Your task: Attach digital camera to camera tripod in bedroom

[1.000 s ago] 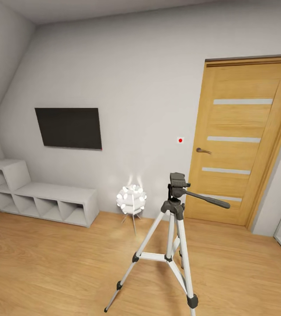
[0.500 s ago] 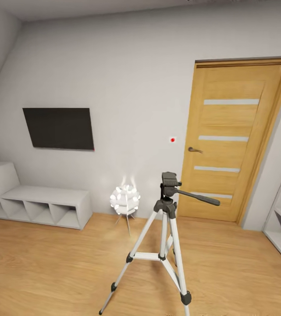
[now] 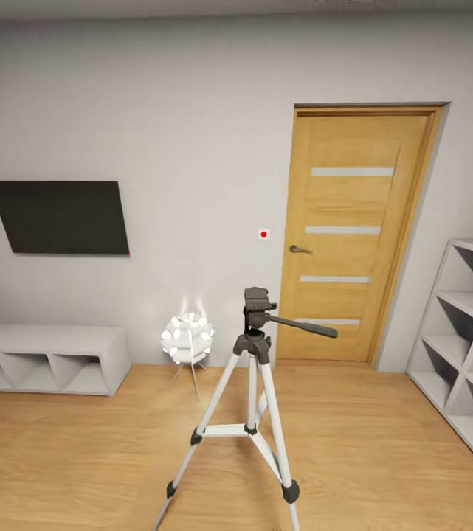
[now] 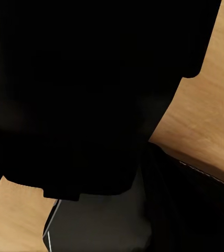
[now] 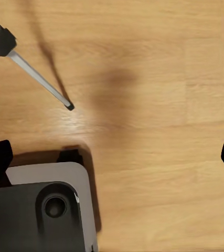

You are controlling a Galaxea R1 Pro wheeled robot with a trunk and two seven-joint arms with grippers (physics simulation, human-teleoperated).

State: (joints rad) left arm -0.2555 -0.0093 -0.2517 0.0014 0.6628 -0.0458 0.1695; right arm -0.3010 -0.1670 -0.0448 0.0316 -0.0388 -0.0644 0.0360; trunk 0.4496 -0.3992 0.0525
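Head view: your camera tripod [image 3: 254, 398] stands on the wood floor [image 3: 81, 457] mid-room, handle pointing toward the door [image 3: 350, 236]; ball lamp [image 3: 187, 338] behind it, cube shelves [image 3: 461, 346] at right. Left wrist view: mostly black, left hand's opening can't tell. Right wrist view: a tripod leg [image 5: 30, 71] over floor; right hand [image 5: 112, 157] fingertips at opposite edges, spread wide, nothing held.
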